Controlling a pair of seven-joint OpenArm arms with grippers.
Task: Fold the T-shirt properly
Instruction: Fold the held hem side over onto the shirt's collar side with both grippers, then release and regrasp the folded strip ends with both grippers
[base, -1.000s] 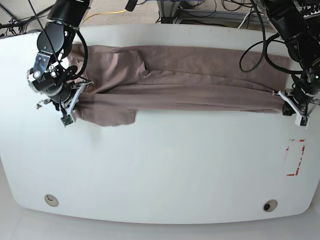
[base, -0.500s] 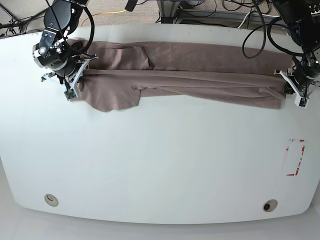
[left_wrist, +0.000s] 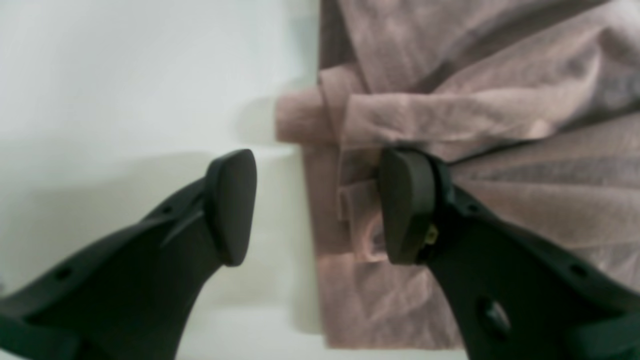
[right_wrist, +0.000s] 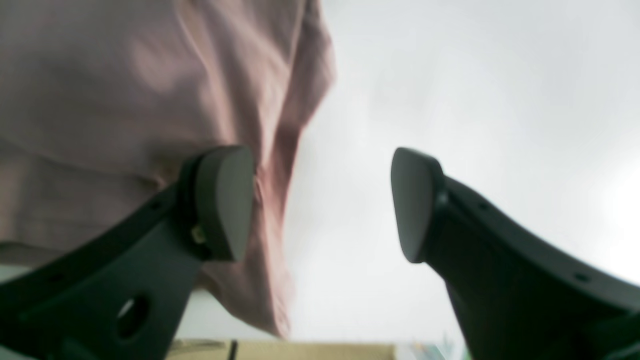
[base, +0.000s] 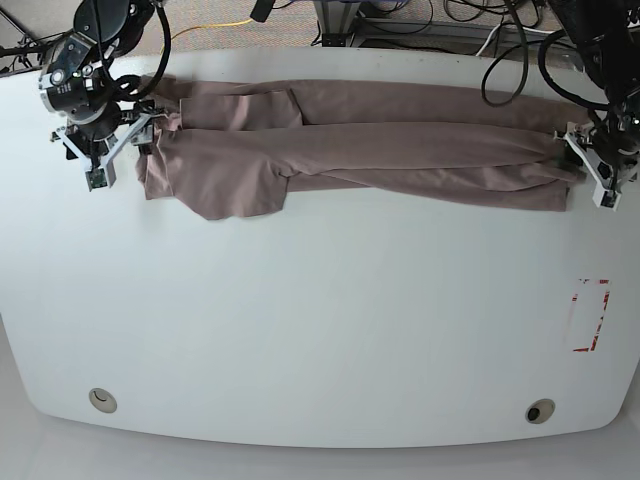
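The mauve T-shirt (base: 380, 150) lies as a long, narrow, wrinkled band across the far part of the white table (base: 320, 330), with a sleeve flap (base: 235, 190) hanging toward me at its left end. My right gripper (base: 115, 150) is open at the shirt's left end. In the right wrist view it (right_wrist: 320, 202) is open, with cloth (right_wrist: 125, 90) behind one finger and nothing held. My left gripper (base: 592, 168) is open at the shirt's right end. In the left wrist view it (left_wrist: 318, 205) straddles the folded cloth edge (left_wrist: 450, 115) without pinching it.
A red marked rectangle (base: 590, 315) is on the table at the near right. Two round holes (base: 102, 400) (base: 540, 411) sit near the front edge. Cables (base: 420, 20) and floor lie beyond the far edge.
Both arms moved toward the far edge, carrying the shirt's near edge back so the band is narrower. Both grippers now stand open just off the shirt's ends.
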